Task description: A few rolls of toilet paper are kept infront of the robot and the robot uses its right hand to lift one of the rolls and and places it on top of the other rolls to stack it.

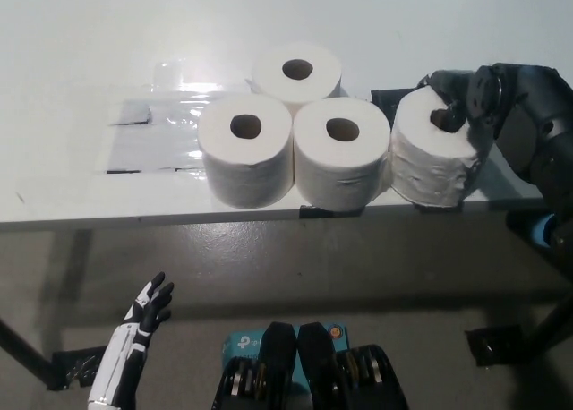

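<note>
Right hand (pixel 466 106) grips rightmost roll (pixel 430 159), thumb in core.

Toilet paper rolls (pixel 293 140): soft white matt paper, faintly embossed sides. Table (pixel 81 61): smooth white, slight sheen. Plastic sheet (pixel 170 115): clear, glossy, crinkled. Floor (pixel 295 267): dull grey.

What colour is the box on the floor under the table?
Teal, with white lettering, as far as the box shows in the head view; the rest is hidden.
</note>
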### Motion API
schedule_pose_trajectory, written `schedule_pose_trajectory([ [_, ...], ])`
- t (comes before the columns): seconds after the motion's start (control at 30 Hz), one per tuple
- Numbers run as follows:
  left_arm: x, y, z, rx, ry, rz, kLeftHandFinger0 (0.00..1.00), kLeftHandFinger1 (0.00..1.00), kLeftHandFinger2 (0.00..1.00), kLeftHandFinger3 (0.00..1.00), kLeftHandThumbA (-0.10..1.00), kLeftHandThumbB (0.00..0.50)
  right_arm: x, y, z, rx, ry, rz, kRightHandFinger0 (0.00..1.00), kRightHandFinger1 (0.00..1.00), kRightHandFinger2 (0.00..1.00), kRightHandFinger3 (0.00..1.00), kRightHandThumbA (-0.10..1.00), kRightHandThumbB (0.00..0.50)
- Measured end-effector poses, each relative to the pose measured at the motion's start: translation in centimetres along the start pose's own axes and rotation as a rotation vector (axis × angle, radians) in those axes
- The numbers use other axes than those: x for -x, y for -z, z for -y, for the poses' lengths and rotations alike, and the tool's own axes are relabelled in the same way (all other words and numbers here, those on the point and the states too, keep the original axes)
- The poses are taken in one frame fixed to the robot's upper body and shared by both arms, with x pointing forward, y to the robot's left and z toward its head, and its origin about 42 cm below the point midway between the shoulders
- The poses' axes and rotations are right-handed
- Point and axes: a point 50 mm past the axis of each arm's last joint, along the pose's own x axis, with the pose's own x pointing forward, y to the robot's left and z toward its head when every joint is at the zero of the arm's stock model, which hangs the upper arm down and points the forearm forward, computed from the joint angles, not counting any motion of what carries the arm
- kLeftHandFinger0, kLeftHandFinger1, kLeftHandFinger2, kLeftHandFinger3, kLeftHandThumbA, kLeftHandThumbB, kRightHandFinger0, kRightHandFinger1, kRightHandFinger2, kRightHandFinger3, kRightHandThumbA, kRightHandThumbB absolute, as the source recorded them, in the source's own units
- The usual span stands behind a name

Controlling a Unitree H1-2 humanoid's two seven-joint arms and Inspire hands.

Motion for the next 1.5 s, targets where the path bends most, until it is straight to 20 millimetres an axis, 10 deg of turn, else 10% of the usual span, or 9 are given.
schedule_pose_trajectory([
  [0.1,0.0,0.0,-0.1,0.001,-0.004,0.001,1.00,1.00,1.00,1.00,1.00,0.193,0.0,0.4,0.3,0.002,0.046,-0.005,0.47,0.53,0.63,0.99,0.77,0.000],
  [0.13,0.0,0.0,-0.1,0.001,-0.005,0.001,1.00,1.00,1.00,1.00,1.00,0.191,0.1,0.6,0.4,0.002,0.060,-0.005,0.24,0.28,0.40,0.74,0.80,0.000],
  [0.23,0.0,0.0,-0.3,0.001,-0.010,0.000,1.00,1.00,1.00,1.00,1.00,0.193,0.3,1.3,1.2,-0.004,0.115,-0.008,0.00,0.04,0.20,0.54,0.84,0.000],
  [0.33,0.0,0.0,-0.3,0.003,-0.013,0.000,1.00,1.00,1.00,1.00,1.00,0.180,0.7,2.0,2.3,-0.020,0.176,-0.003,0.16,0.44,0.57,0.47,0.87,0.000],
  [0.43,0.0,0.0,-0.3,0.004,-0.015,0.000,1.00,1.00,1.00,1.00,1.00,0.172,1.0,2.2,3.1,-0.025,0.221,0.006,0.08,0.31,0.46,0.41,0.91,0.005],
  [0.57,0.1,0.1,-0.4,0.003,-0.018,-0.001,1.00,1.00,1.00,1.00,0.97,0.150,1.6,2.3,4.5,-0.034,0.309,0.032,0.00,0.39,0.70,0.33,0.91,0.000],
  [1.0,0.2,0.1,-0.5,0.005,-0.024,-0.001,1.00,1.00,1.00,1.00,0.92,0.141,2.2,2.7,4.8,-0.124,0.539,0.104,0.00,0.02,0.34,0.30,0.98,0.000],
  [1.5,0.6,0.3,-0.7,0.006,-0.032,-0.005,1.00,1.00,1.00,1.00,0.95,0.151,4.3,0.5,6.8,-0.182,0.793,0.282,0.00,0.01,0.35,0.36,0.95,0.000],
])
